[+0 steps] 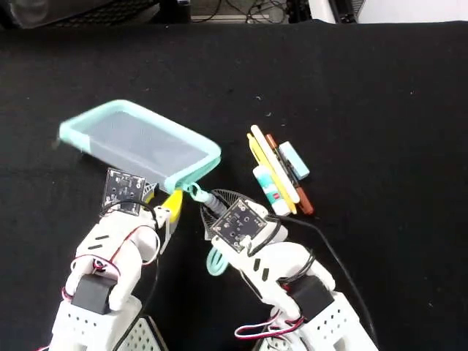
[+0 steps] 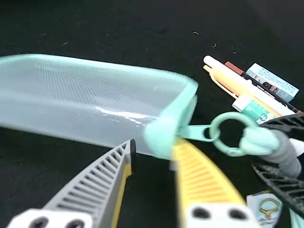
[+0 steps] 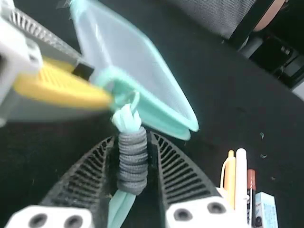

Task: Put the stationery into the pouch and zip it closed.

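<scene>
A plain black cloth (image 1: pixel 365 88) covers the table. The see-through plastic pouch (image 1: pixel 142 142) has a fine mesh weave and a mint-green fabric border. Its round zip pull ring (image 2: pixel 230 133) is the same mint green. A mint-green cord (image 3: pixel 121 209) carries a grey coiled wrap (image 3: pixel 132 159).

The left gripper (image 2: pixel 152 164) has one bright yellow finger and one grey ribbed finger edged in yellow. The right gripper (image 3: pixel 133 142) has black ribbed fingers. The white arm casings (image 1: pixel 278 263) hold black motors and thin red wires.

The stationery:
- a cream plastic pen (image 1: pixel 274 164)
- a yellow plastic pen (image 1: pixel 256 152)
- a brown pen (image 1: pixel 303 203)
- a pale blue rectangular eraser (image 1: pixel 294 160)
- a white tube with a teal label (image 1: pixel 267 186)
</scene>
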{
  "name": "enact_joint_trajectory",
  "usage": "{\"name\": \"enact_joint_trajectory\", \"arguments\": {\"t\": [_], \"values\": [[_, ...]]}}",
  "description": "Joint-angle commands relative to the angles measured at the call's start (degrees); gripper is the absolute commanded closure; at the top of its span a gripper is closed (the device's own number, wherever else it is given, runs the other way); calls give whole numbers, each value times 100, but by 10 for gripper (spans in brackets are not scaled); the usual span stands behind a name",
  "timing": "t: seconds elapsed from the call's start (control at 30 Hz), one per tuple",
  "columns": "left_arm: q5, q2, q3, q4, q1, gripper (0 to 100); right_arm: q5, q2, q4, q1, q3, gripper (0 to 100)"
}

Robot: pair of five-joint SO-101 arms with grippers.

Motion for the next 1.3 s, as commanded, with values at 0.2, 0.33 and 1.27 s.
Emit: {"name": "enact_joint_trajectory", "arguments": {"t": [0.2,0.33,1.27], "values": [[-35,-18,-418,-62,-101,970,35,-31,-141,-343,-40,986],[-35,-26,-646,176,-110,970,35,-31,-141,-334,-66,986],[-35,-26,-699,730,330,875,44,312,-211,-211,-1560,986]]}}
